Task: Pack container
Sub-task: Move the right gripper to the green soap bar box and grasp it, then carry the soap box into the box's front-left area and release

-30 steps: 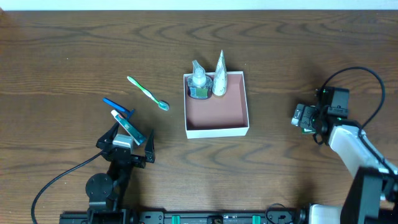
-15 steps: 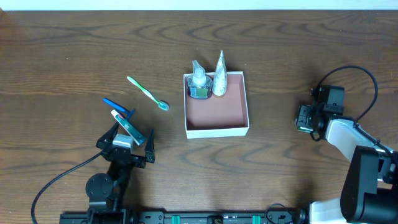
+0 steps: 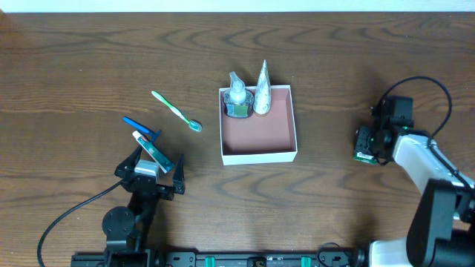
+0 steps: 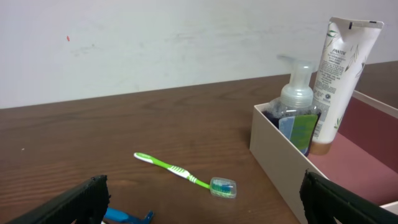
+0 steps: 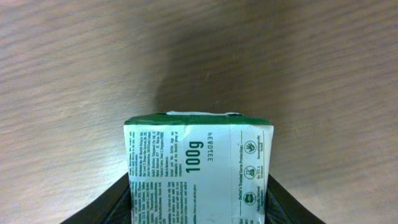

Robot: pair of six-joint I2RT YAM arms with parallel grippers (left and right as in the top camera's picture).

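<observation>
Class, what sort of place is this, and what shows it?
Probably a robotics test bench: a brown wood-grain table, cabled robot arms, the right gripper clamping a green-and-white printed packet, and a green toothbrush lying near a white-walled square container.

White tube [image 4: 346,68], right of left wrist frame: brand "PANTENE", printed horizontally; the smaller print is illegible.
Green-and-white packet [image 5: 198,171], lower centre of right wrist frame: "100g", sideways; the adjacent code and fine print are unclear.

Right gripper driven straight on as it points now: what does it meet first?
The table, probably: beyond the green-and-white packet held in the right gripper only bare wood shows. The packet's leading edge would touch first; depth is unclear.
</observation>
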